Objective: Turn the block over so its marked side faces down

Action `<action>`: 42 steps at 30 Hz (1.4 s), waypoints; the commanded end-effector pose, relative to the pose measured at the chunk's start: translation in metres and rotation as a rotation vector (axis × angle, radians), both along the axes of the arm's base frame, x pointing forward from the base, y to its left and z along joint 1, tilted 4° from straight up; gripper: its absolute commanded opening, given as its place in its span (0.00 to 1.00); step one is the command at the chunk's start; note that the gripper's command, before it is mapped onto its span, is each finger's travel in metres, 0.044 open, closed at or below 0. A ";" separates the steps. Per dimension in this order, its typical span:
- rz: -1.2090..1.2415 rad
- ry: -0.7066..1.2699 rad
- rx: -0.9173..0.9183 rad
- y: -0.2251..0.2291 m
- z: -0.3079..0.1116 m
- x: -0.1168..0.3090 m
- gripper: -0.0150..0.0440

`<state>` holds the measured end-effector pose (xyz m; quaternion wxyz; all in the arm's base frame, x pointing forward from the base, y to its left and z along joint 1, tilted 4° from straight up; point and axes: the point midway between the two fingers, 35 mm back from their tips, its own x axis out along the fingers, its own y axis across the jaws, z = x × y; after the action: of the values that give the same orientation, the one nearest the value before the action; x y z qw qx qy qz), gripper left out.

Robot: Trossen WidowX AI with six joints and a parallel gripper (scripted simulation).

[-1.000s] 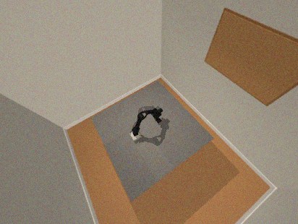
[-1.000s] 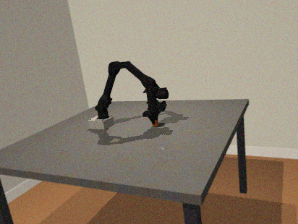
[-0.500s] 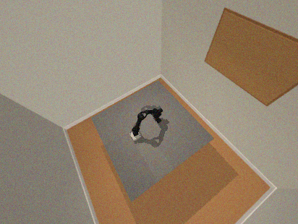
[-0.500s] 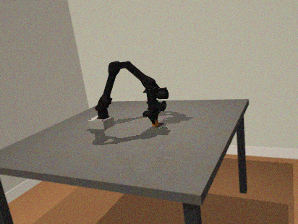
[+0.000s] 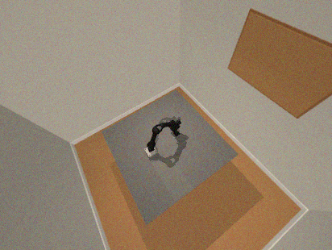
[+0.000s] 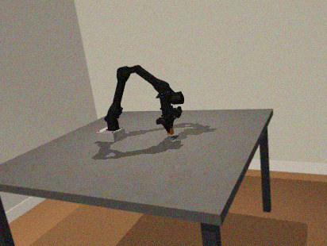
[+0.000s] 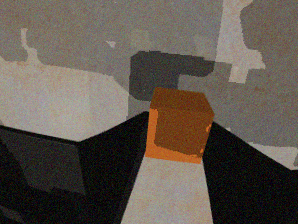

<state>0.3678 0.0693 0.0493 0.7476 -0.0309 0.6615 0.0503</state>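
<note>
An orange block (image 6: 171, 131) (image 7: 181, 130) is between the two black fingers of my gripper (image 6: 170, 129) (image 7: 181, 119). The gripper is shut on it, one finger at each side in the wrist view. The block appears a little above the grey table (image 5: 149, 197) (image 6: 139, 178) (image 7: 45, 100), with a dark shadow apart from it. Its upper face and the large face toward the wrist camera look plain, partly shaded, with brighter orange at the left and lower edges. I cannot make out the marked side. In the top view the block is too small to tell.
The arm's white base (image 5: 150, 152) (image 6: 118, 136) stands on the table, and the black arm (image 5: 156, 130) (image 6: 119, 89) arches from it to the gripper. Shadows of the arm lie across the table around the block. A wooden panel (image 5: 282, 60) shows at the upper right in the top view.
</note>
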 end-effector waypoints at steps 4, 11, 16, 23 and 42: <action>0.000 -0.100 0.011 0.000 -0.001 0.001 0.25; -0.002 -0.207 0.023 0.001 -0.004 0.002 0.25; -0.004 -0.282 0.032 0.001 -0.006 0.001 0.25; -0.007 -0.388 0.045 0.000 -0.006 -0.002 0.25; -0.011 -0.580 0.068 0.002 -0.019 0.003 0.25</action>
<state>0.3703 0.0714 0.0405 0.9013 -0.0152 0.4286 0.0604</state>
